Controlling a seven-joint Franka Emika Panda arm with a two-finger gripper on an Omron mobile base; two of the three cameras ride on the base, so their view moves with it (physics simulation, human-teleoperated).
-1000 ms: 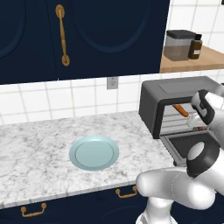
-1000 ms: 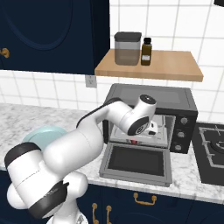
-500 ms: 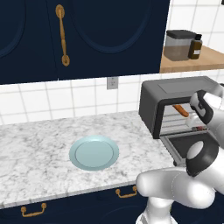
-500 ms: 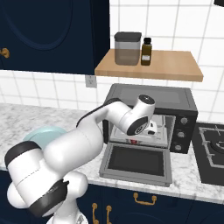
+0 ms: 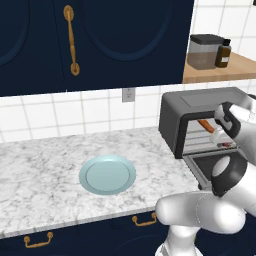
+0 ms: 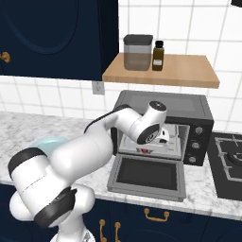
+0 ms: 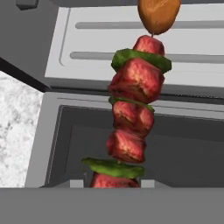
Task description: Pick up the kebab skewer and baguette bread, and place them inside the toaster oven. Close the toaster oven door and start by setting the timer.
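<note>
Fingers (image 6: 162, 138) sit at the toaster oven (image 6: 198, 111) mouth, mid-right of the right base view, nearly closed and clamped on the kebab skewer (image 7: 131, 113). In the hand view the skewer runs up the centre of frame, red meat chunks w/ green pepper slices between, over the dropped-open toaster oven door (image 6: 147, 175) and the oven floor behind it. Baguette (image 5: 205, 124) looks to be already inside: an orange-brown end shows top centre of the hand view just past the skewer tip, and in the left base view at mid-right inside the oven.

Risks, as I judge them:
- Skewer tip is v. close to the baguette end; pushing further in could shove or roll the bread.
- Letting go too far out may leave the skewer on the door, not inside, so the door can't shut.
- Pulling back carelessly could catch the door or oven frame.

Blue plate (image 5: 107, 174) sits on the tabletop (image 5: 35, 170), left-centre of the left base view, well apart.

No readable writing or brands; the label on the shelf bottle (image 6: 158, 55) is too small to read.
</note>
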